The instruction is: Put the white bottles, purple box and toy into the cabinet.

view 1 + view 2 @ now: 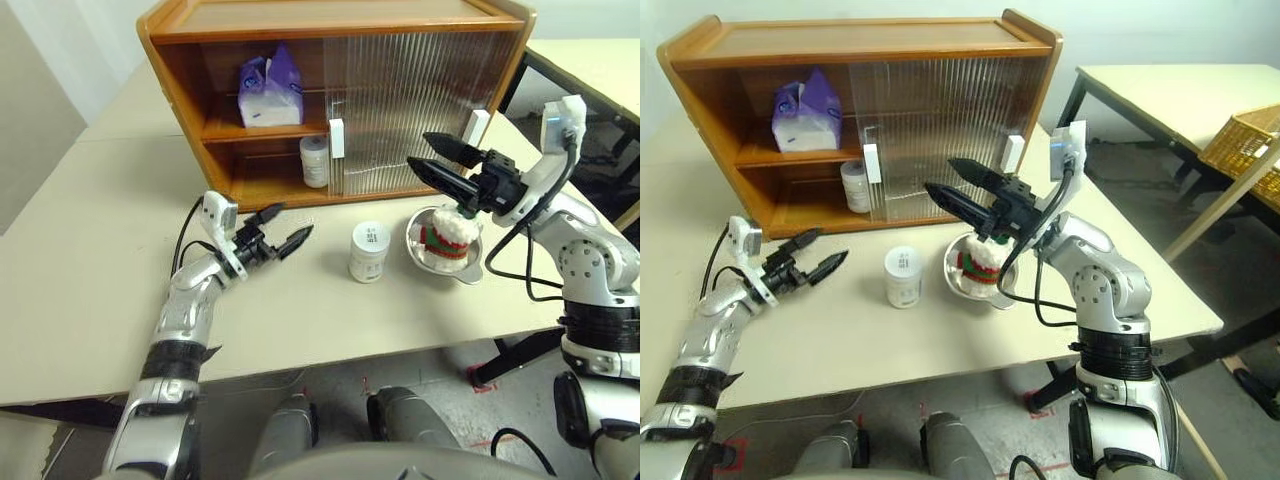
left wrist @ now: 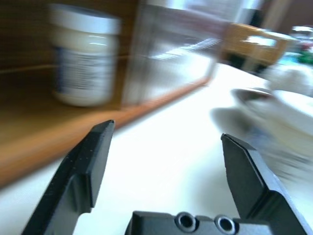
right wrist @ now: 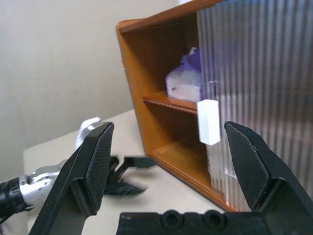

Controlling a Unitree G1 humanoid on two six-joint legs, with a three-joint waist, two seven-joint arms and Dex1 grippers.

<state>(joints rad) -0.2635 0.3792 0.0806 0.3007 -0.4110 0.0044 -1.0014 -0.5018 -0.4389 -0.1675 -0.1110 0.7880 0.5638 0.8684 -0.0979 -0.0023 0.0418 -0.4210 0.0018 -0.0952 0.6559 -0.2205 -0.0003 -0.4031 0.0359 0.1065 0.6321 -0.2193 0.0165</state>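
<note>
With one white bottle (image 1: pixel 314 160) on the lower level of the cabinet (image 1: pixel 190 80) and the purple box (image 1: pixel 269 93) on its inner shelf, the left gripper (image 1: pixel 283 228) hangs released and empty over the table (image 1: pixel 80 260). The second white bottle (image 1: pixel 369 251) stands on the table beside the bowl (image 1: pixel 418 253) holding the toy (image 1: pixel 449 238). The next move calls for grasping that bottle; the right gripper (image 1: pixel 432 160) waits spread above the toy.

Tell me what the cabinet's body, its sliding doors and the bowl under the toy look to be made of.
Brown cabinet: looks like wood or wood veneer, smooth orange-brown with a slight sheen.
Ribbed sliding door: seemingly translucent plastic or glass; fine vertical ribs blur what lies behind it. Which of the two is unclear.
Shiny bowl holding the plush toy: apparently polished metal, with a bright mirror-like rim.
</note>
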